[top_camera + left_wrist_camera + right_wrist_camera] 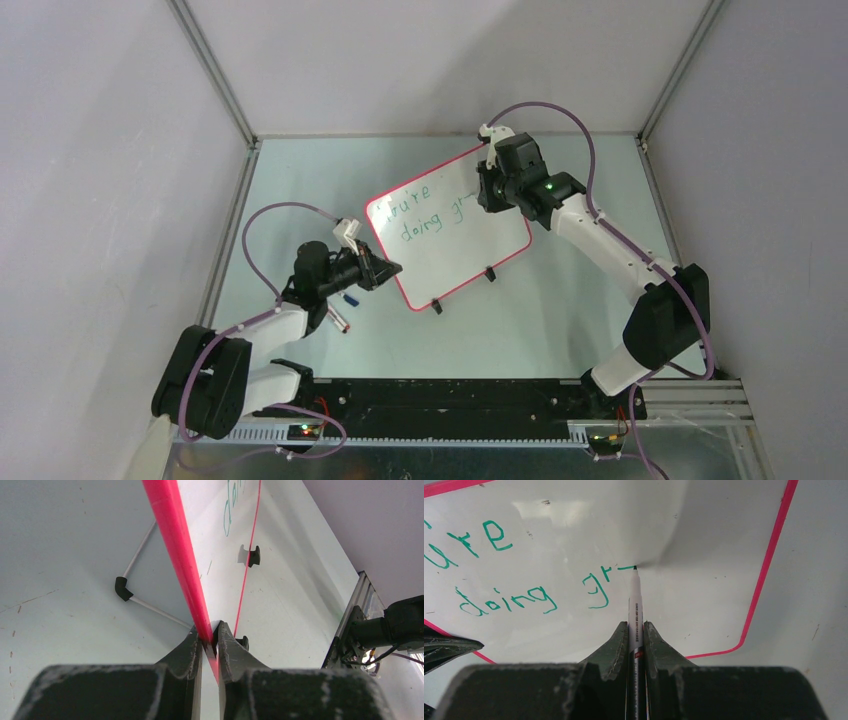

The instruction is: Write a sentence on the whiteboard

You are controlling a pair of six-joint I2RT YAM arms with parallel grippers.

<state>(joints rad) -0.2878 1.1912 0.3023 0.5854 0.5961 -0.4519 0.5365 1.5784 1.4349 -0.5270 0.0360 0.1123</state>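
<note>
**Whiteboard [450, 225], propped at a slant, centre of the overhead view, sentence part-written.**
The left tool [210, 630] was clenched on the whiteboard's red rim at its lower-left edge, bracing it on the counter [560, 300]. The right tool [636, 626] was clamped on a marker [634, 600]. The marker's long axis pointed up-frame in the right wrist view, and its tip touched the whiteboard at the end of a short dash after the green lettering [596, 587] "gr". Unwritten white lay right of the tip, toward the pink rim at right of frame. The writing line ran left to right there, so the next strokes would probably travel rightward. Only the right arm was placed to write.
</note>
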